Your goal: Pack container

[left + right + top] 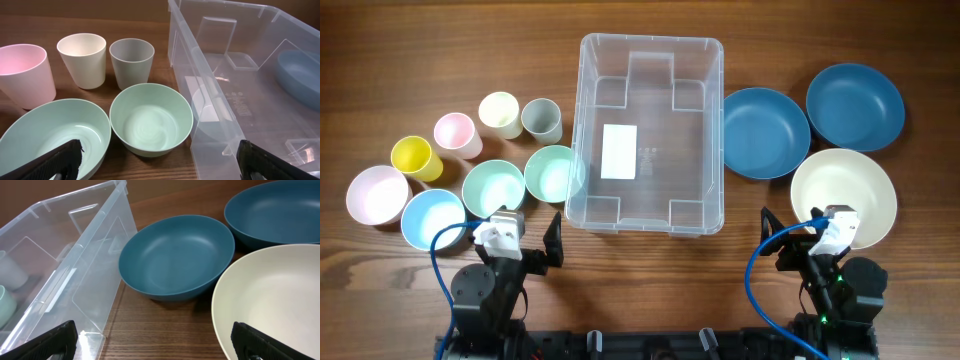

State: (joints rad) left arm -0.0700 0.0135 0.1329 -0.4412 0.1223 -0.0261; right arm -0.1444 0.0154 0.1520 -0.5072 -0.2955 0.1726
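Container [655, 100] sits mid-table between two groups of crockery, and it is empty (only its white label [618, 151] shows through the base). On its left stand cups and small bowls; the mint bowl [553, 172] is just beside its left wall, with the grey cup [541, 118] a little farther off. On its right lie a blue bowl [765, 132], close to the right wall, and a cream bowl [845, 195] nearer the robot.

The left gripper [512, 228] hangs at the near edge, jaws spread wide and holding nothing, facing the mint bowl. The right gripper [810, 228] is also wide open and empty, beside the cream bowl's near rim.

Packing looks not yet begun, since nothing is inside the container and nothing is gripped. The step in hand is picking a first piece.

The next move probably calls for an arm to reach forward and set one finger inside a bowl's rim and one outside. It would then pinch the wall and lift high enough to clear the container's rim (the cream bowl and mint bowl seem the easiest reaches). Stacking like with like would likely save room.
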